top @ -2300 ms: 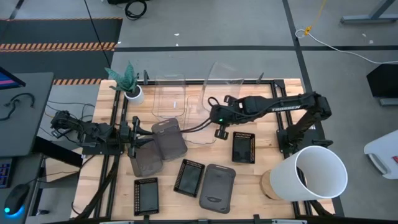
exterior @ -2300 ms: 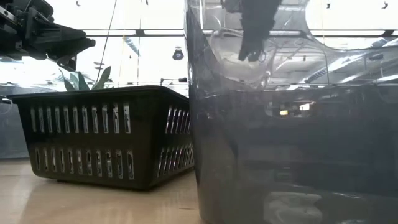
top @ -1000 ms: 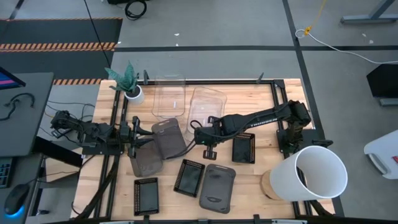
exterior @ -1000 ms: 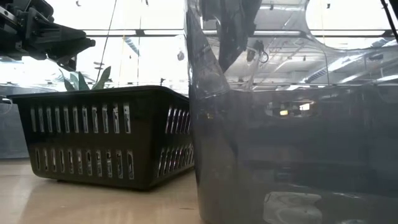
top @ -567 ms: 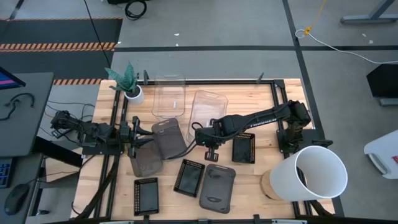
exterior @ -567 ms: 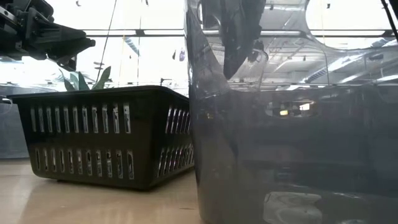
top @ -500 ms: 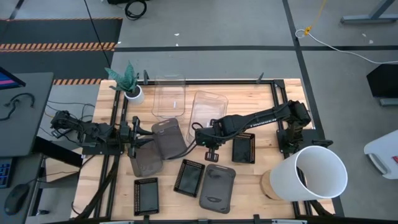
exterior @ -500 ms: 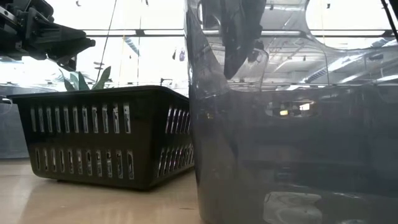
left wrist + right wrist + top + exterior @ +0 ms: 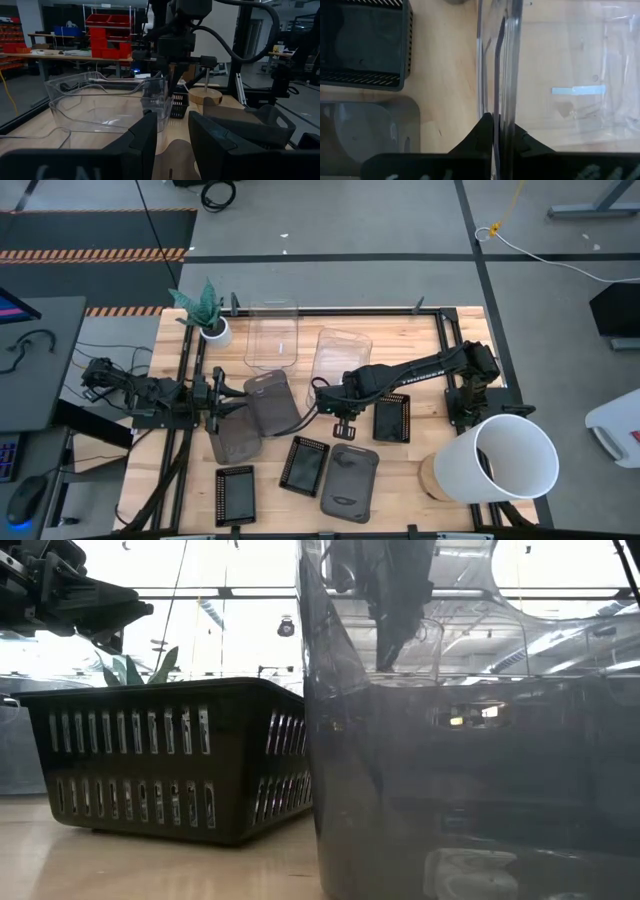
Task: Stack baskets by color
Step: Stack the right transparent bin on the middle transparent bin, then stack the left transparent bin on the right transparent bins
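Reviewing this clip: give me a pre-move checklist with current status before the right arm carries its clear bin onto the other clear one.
1. Right pincer shut on the rim of the clear transparent plastic bin: ok.
2. Target, the second clear plastic bin, unobstructed: ok.
3. Held bin lifted off the wooden table: cannot tell.
4. Left pincer out of the path, by the smoky dark grey bins: ok.
5. Small white plant pot apart from the target: ok.
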Robot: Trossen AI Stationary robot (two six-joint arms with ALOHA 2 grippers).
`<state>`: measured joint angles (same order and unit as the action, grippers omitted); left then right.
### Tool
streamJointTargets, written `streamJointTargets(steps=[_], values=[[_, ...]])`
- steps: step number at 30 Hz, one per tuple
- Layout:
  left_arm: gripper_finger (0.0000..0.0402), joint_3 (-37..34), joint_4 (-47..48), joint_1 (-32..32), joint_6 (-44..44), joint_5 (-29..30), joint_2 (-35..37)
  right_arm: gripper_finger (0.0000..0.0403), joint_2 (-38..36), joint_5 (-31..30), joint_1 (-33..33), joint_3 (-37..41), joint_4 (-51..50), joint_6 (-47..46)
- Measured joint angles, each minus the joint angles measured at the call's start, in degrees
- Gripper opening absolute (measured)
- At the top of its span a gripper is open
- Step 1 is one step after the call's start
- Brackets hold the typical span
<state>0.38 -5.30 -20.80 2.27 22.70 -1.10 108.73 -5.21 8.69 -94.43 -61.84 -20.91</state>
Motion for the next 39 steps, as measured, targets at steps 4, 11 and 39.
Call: streamJointTargets(steps=[4, 11, 39], values=[[0.0119, -0.01, 0.0, -0.01, 0.0, 0.0, 0.0, 0.0024, 0.0, 0.32, -0.09, 0.02, -0.13, -0.6], [0.0119, -0.01, 0.0, -0.01, -0.01, 0.0, -0.01, 0.0066, -0.07, 0.59, -0.73, 0.02, -0.51, 0.04], [0.0119, -0.01, 0.0, 0.0, 0.01, 0.0, -0.01, 0.0183, -0.35, -5.69, -6.1, -8.31, 3.24, 18.65]])
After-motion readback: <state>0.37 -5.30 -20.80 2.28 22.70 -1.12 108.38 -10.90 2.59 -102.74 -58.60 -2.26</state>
